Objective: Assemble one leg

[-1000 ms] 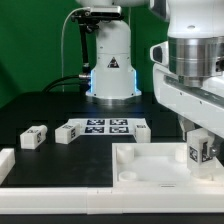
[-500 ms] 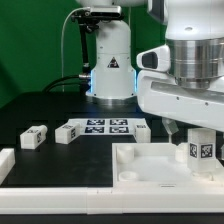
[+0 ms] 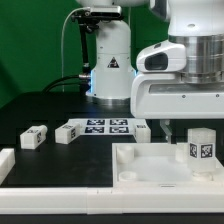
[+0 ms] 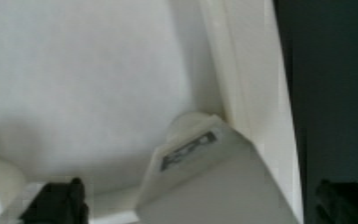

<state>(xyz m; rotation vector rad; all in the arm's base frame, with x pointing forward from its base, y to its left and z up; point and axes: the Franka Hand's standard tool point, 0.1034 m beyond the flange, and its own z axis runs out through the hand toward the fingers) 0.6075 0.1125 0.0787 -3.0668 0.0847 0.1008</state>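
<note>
One leg (image 3: 200, 146), a stubby white block with a marker tag, stands upright on the near right corner of the large white panel (image 3: 150, 166). My gripper (image 3: 195, 123) hangs just above it, open, with one finger (image 3: 164, 128) to the leg's left and not touching it. In the wrist view the leg (image 4: 195, 150) lies between the two spread dark fingertips (image 4: 55, 201), and the gripper (image 4: 199, 203) holds nothing. Three more legs lie on the table: two (image 3: 35, 137) (image 3: 67, 132) at the exterior view's left and one (image 3: 141, 130) behind the panel.
The marker board (image 3: 105, 126) lies flat mid-table between the loose legs. A white raised piece (image 3: 6, 164) sits at the near left edge. The robot's base (image 3: 112, 70) stands at the back. The panel has a round corner socket (image 3: 128, 173).
The gripper's fingers have spread away from the leg, the visible one shifting to the exterior view's left. The leg stays standing on the panel's corner.
</note>
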